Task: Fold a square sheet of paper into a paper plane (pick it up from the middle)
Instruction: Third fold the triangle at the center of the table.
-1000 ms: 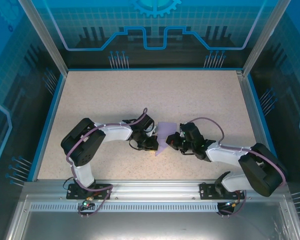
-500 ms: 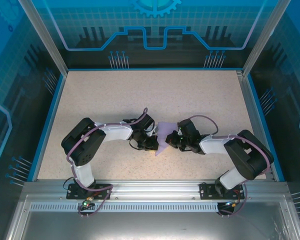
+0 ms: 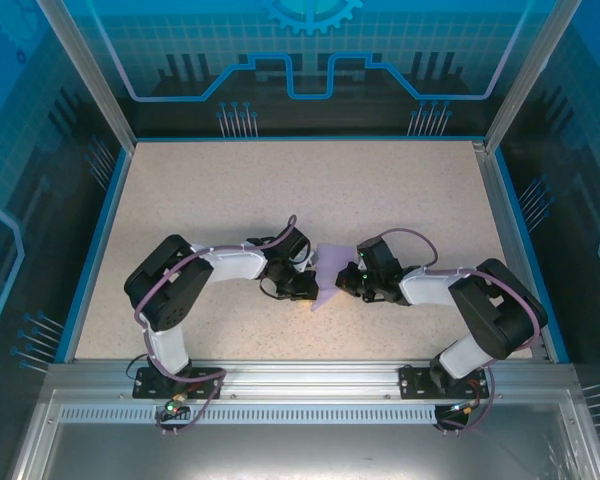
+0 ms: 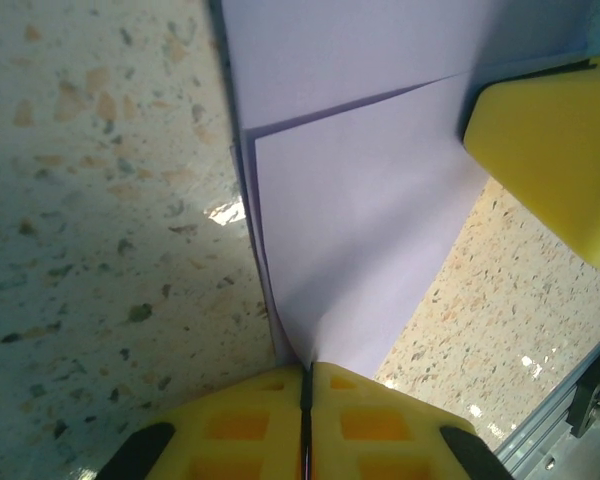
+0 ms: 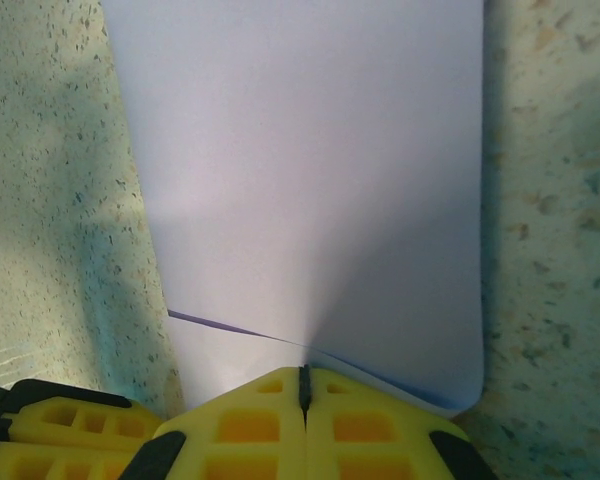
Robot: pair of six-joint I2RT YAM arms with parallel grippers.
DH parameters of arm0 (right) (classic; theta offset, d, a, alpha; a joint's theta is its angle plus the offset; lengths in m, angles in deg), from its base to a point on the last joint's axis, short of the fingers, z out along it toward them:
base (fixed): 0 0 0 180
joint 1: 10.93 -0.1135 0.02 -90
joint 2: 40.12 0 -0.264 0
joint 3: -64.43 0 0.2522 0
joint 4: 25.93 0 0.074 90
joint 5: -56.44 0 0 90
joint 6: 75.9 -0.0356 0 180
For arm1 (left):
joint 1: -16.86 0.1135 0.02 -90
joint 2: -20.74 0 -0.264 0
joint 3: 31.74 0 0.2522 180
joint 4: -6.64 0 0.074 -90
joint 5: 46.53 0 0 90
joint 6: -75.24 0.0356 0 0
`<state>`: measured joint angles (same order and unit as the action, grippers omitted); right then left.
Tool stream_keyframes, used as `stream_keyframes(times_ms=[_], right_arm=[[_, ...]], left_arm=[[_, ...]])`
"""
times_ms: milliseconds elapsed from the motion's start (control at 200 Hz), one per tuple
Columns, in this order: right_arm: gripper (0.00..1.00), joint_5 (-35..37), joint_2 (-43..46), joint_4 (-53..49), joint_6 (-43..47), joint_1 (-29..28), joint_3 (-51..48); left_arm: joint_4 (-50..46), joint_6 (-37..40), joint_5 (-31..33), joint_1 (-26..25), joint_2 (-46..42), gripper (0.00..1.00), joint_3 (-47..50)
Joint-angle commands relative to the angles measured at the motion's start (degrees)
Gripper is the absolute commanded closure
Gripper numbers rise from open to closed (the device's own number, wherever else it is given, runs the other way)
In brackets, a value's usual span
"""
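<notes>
Near the middle of the tabletop (image 3: 230, 190), a little toward its near edge, the lavender sheet of paper (image 3: 329, 268) lay between the two arms. It was already folded in part: overlapping layers showed in the left wrist view, and from above it tapered to a point toward the near edge. The left gripper (image 4: 305, 388) had its jaws pinched together on the sheet's left side. The right gripper (image 5: 303, 383) was clamped the same way on the opposite side, with a thin layered edge running into its pads. The step in hand looked like a fold partway through the sequence, both arms holding the paper to set or align a crease. The next move probably called for one gripper to anchor the sheet while the other carried its side over evenly. Gentle tension would matter, since thin paper could tear or slip askew.
</notes>
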<state>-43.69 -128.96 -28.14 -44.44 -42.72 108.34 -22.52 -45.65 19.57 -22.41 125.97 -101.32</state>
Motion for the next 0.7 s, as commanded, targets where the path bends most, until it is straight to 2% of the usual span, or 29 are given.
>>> stream_keyframes(times_ms=[0, 280, 535, 695], right_arm=[[1.00, 4.38, -1.22, -5.92, 2.55, 2.17, -1.24], [1.00, 3.28, -3.11, -4.37, 3.17, 2.31, -2.12], [1.00, 0.84, -5.18, -1.03, 2.68, 2.35, -2.37], [1.00, -0.58, -5.82, 0.69, 2.46, 2.35, -2.48]], left_arm=[[-5.67, 1.54, 5.63, -0.23, 3.18, 0.88, 1.19], [-10.15, 1.96, 7.05, -0.25, -1.80, 0.83, -2.05], [-15.86, 2.48, 12.22, -0.32, -7.82, 0.71, -5.99], [-15.89, 1.85, 10.24, -2.76, -8.72, 0.70, -8.32]])
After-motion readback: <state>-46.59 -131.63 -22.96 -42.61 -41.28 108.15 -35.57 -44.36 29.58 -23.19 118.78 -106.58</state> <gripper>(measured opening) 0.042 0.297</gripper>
